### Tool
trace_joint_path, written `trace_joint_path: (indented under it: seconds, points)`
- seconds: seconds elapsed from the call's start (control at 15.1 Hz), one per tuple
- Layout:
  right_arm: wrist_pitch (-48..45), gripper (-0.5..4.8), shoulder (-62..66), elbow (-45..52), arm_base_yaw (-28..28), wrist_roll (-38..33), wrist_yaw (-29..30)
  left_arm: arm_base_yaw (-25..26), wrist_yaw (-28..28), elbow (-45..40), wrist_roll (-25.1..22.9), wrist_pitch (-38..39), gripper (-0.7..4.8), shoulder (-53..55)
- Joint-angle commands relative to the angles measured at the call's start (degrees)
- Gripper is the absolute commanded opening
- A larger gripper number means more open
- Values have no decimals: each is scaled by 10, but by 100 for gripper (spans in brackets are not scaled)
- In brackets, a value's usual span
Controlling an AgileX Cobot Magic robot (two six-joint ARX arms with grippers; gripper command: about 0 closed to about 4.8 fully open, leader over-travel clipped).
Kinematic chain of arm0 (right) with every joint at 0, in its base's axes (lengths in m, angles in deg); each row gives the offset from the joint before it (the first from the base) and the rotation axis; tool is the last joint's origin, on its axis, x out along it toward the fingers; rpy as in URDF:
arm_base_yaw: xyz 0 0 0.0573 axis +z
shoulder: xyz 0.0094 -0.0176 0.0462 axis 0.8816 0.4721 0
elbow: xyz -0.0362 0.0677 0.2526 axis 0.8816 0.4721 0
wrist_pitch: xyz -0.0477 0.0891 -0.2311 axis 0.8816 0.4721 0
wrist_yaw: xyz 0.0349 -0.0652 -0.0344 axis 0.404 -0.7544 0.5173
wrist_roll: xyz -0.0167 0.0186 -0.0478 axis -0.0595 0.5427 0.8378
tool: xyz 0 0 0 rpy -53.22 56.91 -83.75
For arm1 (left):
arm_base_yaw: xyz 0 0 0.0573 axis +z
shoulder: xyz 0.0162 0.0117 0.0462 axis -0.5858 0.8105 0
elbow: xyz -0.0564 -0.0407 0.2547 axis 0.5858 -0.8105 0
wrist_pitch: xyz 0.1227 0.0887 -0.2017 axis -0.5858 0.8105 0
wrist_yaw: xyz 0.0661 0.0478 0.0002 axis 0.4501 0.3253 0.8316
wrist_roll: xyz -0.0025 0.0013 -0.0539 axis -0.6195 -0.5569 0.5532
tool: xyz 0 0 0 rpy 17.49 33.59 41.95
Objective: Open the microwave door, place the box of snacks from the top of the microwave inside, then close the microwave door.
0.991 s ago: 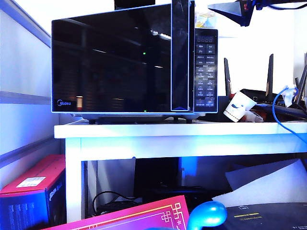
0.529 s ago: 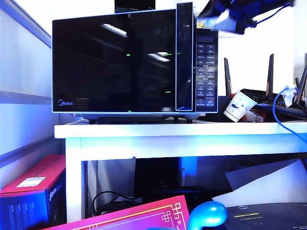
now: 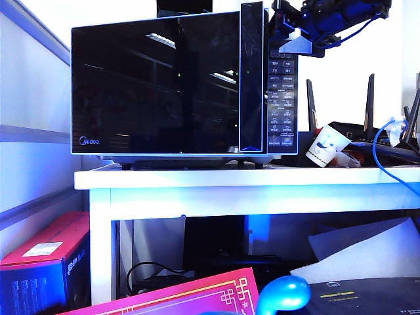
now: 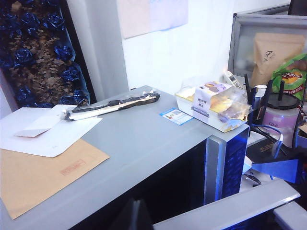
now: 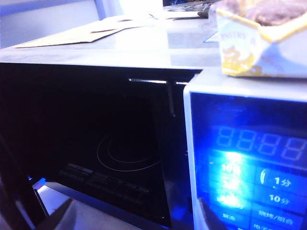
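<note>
Right gripper [image 3: 289, 29] hovers at the microwave's [image 3: 184, 85] top right corner, grip unclear. Left gripper out of view. The box of snacks [image 4: 211, 103] sits on top at the right; the microwave door [image 3: 157, 85] stands ajar.

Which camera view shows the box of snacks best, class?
The left wrist view: the whole box of snacks sits on the microwave top. The right wrist view shows one close corner; the exterior view hides it behind the right gripper.
</note>
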Motion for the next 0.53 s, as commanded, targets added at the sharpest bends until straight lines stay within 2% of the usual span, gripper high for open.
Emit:
trace_joint_path:
  seconds: [0.07,0.33,0.53]
  points:
    - [0,326,-4,-2,1,2,66,0,-3,2,0,-7,-5,-2]
    - [5,326,-5,-2,1,0,159,0,-3,2,0,-7,-5,-2]
    - [25,326,-5,-2,1,-3,193,0,-3,2,0,-7,-5,-3]
